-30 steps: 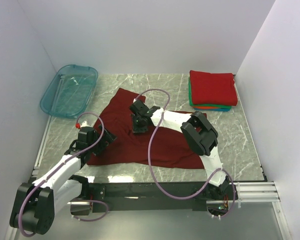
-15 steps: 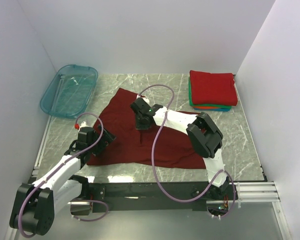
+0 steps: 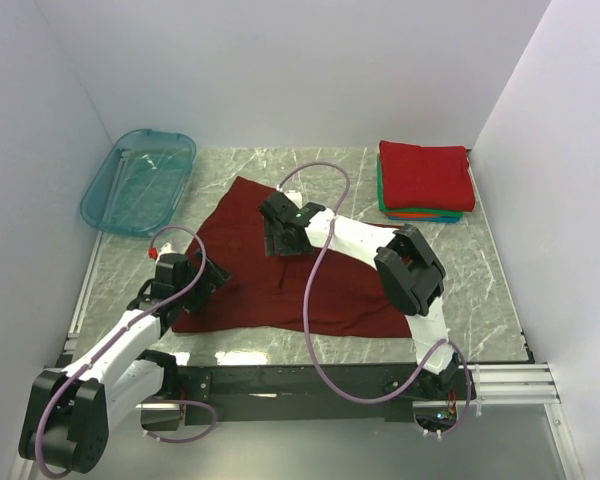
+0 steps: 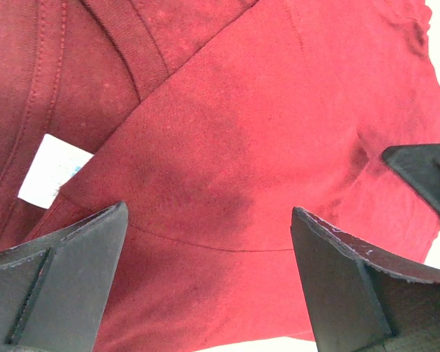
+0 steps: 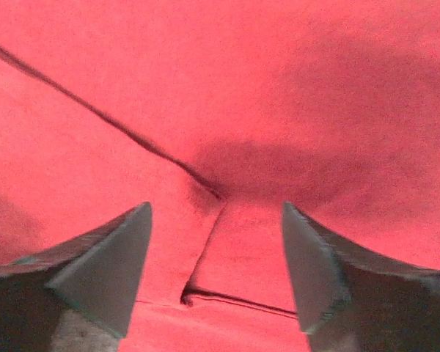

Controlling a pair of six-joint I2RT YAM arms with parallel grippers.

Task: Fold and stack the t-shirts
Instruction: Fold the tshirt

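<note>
A dark maroon t-shirt [image 3: 325, 285] lies spread on the marble table, partly folded over itself. My left gripper [image 3: 208, 277] hovers open over its left edge; the left wrist view shows the collar and the white neck label [image 4: 51, 170] ahead of the open left gripper [image 4: 209, 213]. My right gripper [image 3: 280, 238] is over the shirt's upper middle. In the right wrist view it [image 5: 216, 209] stands open, with a folded edge of cloth [image 5: 205, 242] lying loose between the fingers. Folded t-shirts [image 3: 425, 175], red on top, are stacked at the back right.
A translucent teal tub [image 3: 140, 180] sits at the back left corner. White walls close in the table on three sides. Purple cables loop over both arms above the shirt.
My right gripper has opened and let go of the maroon cloth, shifting slightly towards the back. The left arm has stayed put with its jaws open.
</note>
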